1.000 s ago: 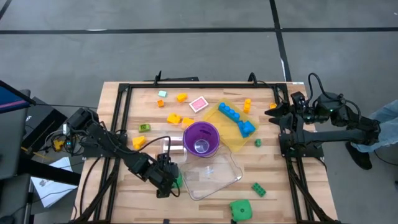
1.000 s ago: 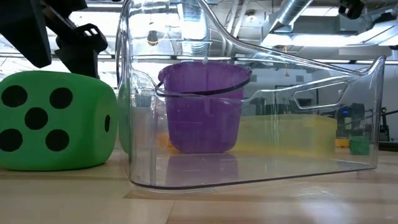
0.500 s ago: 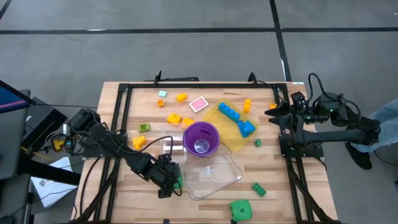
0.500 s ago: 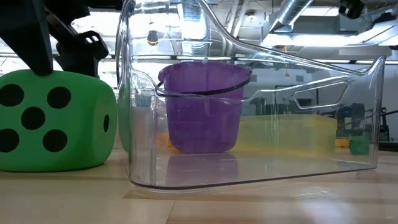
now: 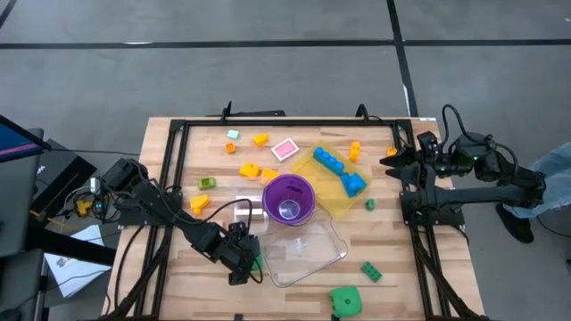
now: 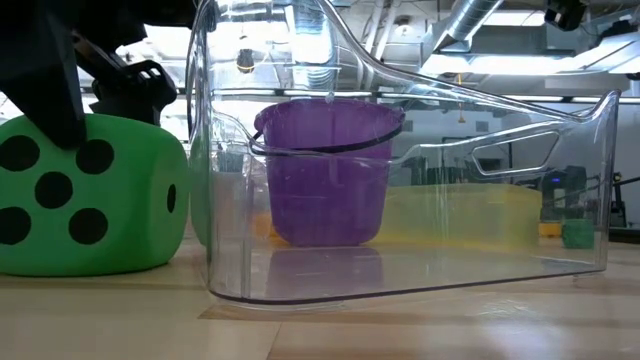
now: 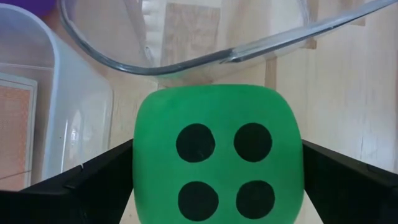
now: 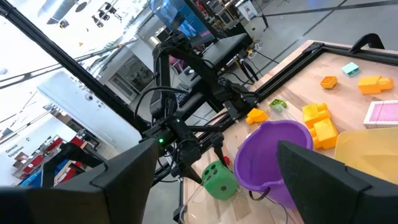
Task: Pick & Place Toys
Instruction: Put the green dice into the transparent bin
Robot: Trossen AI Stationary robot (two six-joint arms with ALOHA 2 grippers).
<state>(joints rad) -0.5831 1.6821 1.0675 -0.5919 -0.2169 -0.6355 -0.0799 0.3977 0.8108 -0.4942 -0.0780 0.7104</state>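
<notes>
Green die [image 7: 216, 163] at lower left of the high view: left gripper [image 5: 242, 264], fingers apart, is descending around it, preparing to grasp; right gripper [image 5: 389, 161] is waiting, parted.

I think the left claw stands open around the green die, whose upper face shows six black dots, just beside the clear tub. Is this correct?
Not quite. In the left wrist view the upper face of the green die shows four black dots, not six. The rest holds: the left claw stands open, a finger on either side of the die, just beside the clear tub.
</notes>
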